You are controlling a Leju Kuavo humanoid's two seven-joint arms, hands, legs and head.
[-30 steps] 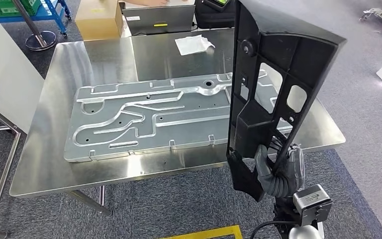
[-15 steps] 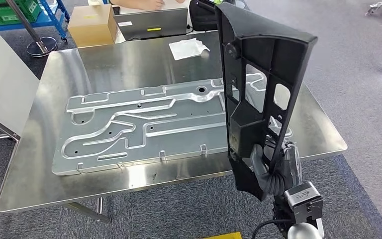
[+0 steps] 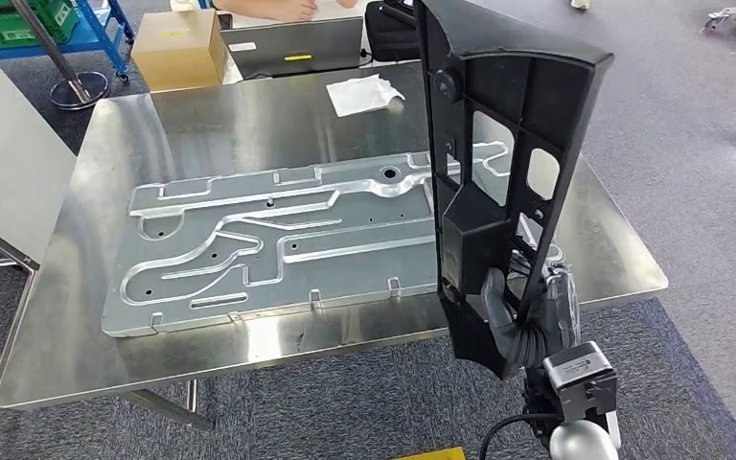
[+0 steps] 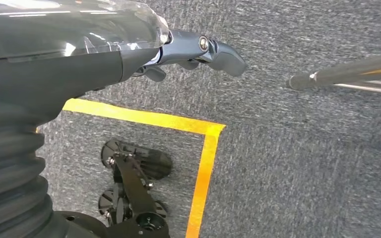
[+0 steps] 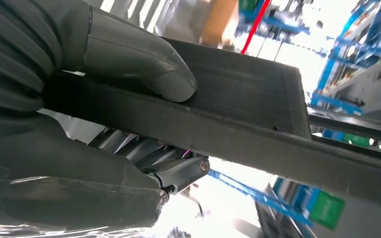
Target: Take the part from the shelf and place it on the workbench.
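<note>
Black plastic part point(image 3: 503, 172), long and ribbed with cut-out windows, upright over the near right corner of the steel workbench point(image 3: 105, 316), clear of its surface. Right hand point(image 3: 522, 321) gripping the part's lower end, thumb point(image 5: 144, 59) pressed on its edge. Large stamped metal panel point(image 3: 278, 240) flat on the workbench; white cloth point(image 3: 364, 93) near its far edge. Left hand point(image 4: 193, 49) above grey carpet beside yellow floor tape point(image 4: 203, 163), holding nothing, fingers loosely extended.

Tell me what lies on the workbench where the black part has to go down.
A large stamped metal plate covers most of the workbench beside the black part held in the right hand; a white cloth lies farther back.
</note>
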